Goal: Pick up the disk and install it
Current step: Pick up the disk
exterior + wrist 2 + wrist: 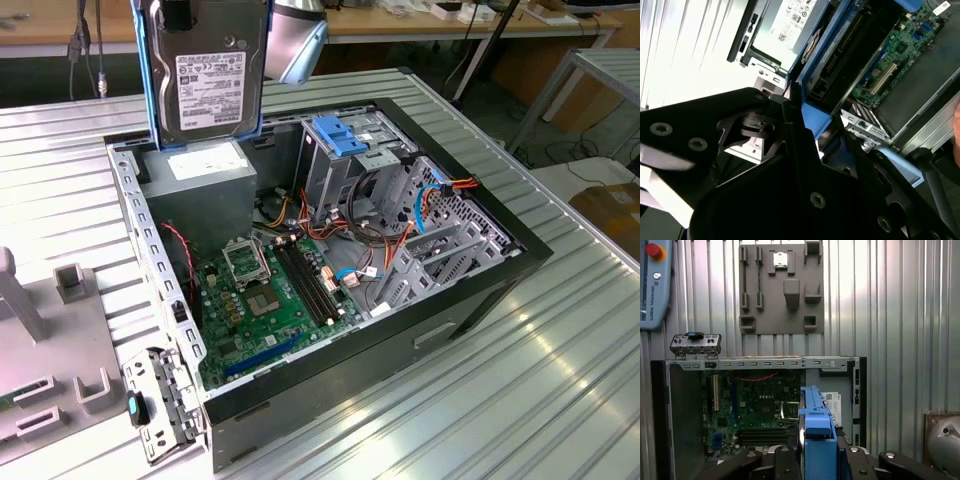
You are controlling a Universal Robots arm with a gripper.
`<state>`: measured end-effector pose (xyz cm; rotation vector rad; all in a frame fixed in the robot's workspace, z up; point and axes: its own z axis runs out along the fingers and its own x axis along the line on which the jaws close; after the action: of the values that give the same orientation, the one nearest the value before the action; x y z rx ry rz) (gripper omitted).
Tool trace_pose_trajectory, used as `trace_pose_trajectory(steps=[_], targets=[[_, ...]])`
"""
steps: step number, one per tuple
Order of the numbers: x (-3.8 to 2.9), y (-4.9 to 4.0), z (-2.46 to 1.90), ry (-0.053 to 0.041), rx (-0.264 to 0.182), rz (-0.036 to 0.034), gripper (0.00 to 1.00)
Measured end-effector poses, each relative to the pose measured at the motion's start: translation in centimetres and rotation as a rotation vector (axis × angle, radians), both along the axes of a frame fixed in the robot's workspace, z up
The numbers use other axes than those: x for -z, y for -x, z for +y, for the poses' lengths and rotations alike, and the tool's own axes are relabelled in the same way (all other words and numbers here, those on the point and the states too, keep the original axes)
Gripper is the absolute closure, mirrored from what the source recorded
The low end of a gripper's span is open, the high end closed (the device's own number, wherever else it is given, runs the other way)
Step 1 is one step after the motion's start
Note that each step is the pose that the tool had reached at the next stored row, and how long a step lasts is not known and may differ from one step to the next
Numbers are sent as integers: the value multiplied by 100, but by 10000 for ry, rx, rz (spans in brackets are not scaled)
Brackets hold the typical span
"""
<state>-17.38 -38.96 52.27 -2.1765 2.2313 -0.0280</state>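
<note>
The disk point(210, 75) hangs upright at the top of the exterior view, a dark drive with a white label and blue rails. Its lower edge is just above the grey power supply point(205, 175) in the open computer case point(480, 290). My gripper point(178, 12) is shut on the disk's upper end. In the first wrist view the disk's blue rail point(817, 435) stands edge-on between my black fingers point(782, 462), with the case's motherboard point(755, 405) beyond it. In the second wrist view the blue rail point(817, 55) runs past the power supply point(790, 20).
A blue latch plate point(340, 135) tops the metal drive cage point(350, 170) in the case, with orange and red cables around it. A grey fixture plate point(40, 370) and a metal bracket point(160, 400) lie at the exterior view's left. A pendant point(655, 285) rests on the ribbed table.
</note>
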Motion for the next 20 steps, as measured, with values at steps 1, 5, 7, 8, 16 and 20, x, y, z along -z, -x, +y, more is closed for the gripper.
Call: trace_pose_trajectory(steps=[1,5,7,8,16,20], targets=[[1,-6,-18,0,1,0,63],[1,-32,-89,4,7,1,63],[1,-47,-119,6,10,0,63],[1,-52,-129,8,12,0,63],[2,-163,-301,24,41,0,63],[10,-257,-355,26,56,1,63]])
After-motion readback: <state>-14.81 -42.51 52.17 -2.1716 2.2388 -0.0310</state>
